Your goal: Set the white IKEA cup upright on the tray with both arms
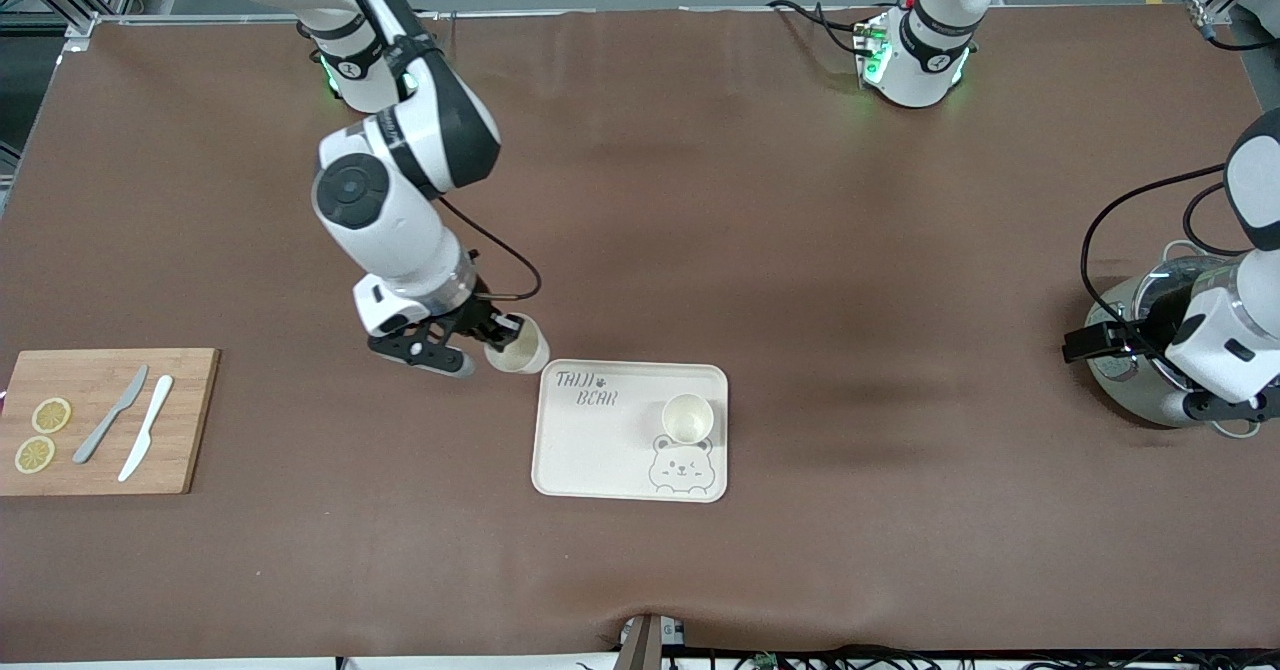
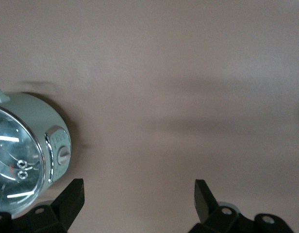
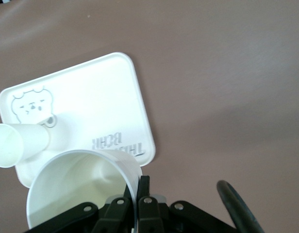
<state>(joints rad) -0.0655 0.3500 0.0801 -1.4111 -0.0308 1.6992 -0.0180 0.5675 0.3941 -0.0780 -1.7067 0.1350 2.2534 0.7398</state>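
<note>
My right gripper (image 1: 497,330) (image 3: 140,194) is shut on the rim of a white cup (image 1: 518,347) (image 3: 76,184), one finger inside the wall and one outside. The cup hangs tilted, mouth showing, over the brown table just off the lettered corner of the cream tray (image 1: 590,450) (image 3: 101,97). A second white cup (image 1: 688,417) (image 3: 18,143) stands upright on the tray beside the bear drawing. My left gripper (image 1: 1085,345) (image 2: 139,191) waits open over bare table at the left arm's end, nothing between its fingers.
A silver pot with a glass lid (image 1: 1125,390) (image 2: 47,141) sits right beside the left gripper. A wooden cutting board (image 1: 190,400) with two knives and two lemon slices lies at the right arm's end. A cable hangs from the right wrist.
</note>
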